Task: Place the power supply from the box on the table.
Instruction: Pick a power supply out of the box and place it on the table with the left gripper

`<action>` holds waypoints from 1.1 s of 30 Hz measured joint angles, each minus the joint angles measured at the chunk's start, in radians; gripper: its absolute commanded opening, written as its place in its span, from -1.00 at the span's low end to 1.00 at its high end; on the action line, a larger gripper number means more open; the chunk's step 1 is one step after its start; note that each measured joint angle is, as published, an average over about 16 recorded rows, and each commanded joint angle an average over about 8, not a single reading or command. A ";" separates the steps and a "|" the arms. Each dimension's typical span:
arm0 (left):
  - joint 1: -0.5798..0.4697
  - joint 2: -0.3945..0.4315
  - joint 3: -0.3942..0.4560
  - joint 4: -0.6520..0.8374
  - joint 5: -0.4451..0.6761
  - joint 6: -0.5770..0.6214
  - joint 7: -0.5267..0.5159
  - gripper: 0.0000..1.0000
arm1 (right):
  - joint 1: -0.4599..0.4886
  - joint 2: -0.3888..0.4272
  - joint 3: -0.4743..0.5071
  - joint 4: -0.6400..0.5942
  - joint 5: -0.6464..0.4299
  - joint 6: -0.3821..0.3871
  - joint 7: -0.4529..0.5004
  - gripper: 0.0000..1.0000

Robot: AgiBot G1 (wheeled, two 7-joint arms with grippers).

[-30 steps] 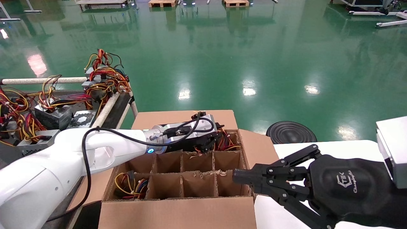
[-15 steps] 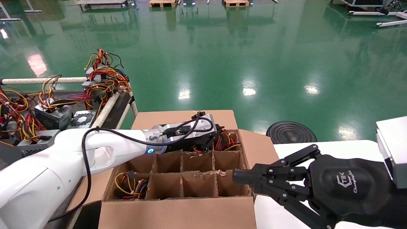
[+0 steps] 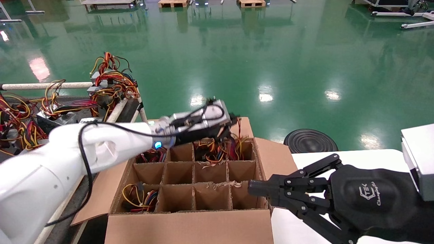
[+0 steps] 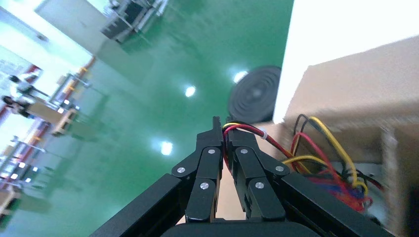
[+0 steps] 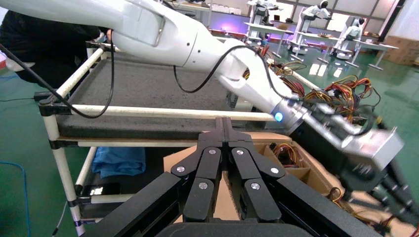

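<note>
Power supply number whatever-it-is sits in the far row of the box, in the rightmost cell, and only its wires show to me from the head camera: a tangle of red, yellow and orange poking above the divider. I have the left gripper above that cell, near the box's far flap. In the left wrist view the jaws are pressed together on a few red and yellow wires, with the rest of the bundle trailing down toward the cardboard. So I judge I am holding it by its leads, not by the metal case, which I cannot see at all.

As for progress: the grasp is made and the lift is barely begun. The case looks to be down inside its cell. Left to do is drawing it clear of the divider, carrying it left across the box edge, and setting it on the dark counter with the white tube rails, where other supplies lie in a heap. Three more cells, near left, far left and far second from right, hold wires too.

My right gripper is parked at the box's right wall, over the near right cell, jaws together and holding nothing.
</note>
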 measured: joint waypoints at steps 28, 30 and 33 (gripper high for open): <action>-0.172 -0.097 -0.163 -0.098 -0.072 0.108 0.177 -1.00 | 0.000 0.000 0.000 0.000 0.000 0.000 0.000 -1.00; -0.187 -0.104 -0.177 -0.101 -0.073 0.114 0.197 -1.00 | 0.000 0.000 0.000 0.000 0.000 0.000 0.000 -1.00; -0.209 -0.114 -0.196 -0.103 -0.073 0.119 0.227 -1.00 | 0.000 0.000 0.000 0.000 0.000 0.000 0.000 -1.00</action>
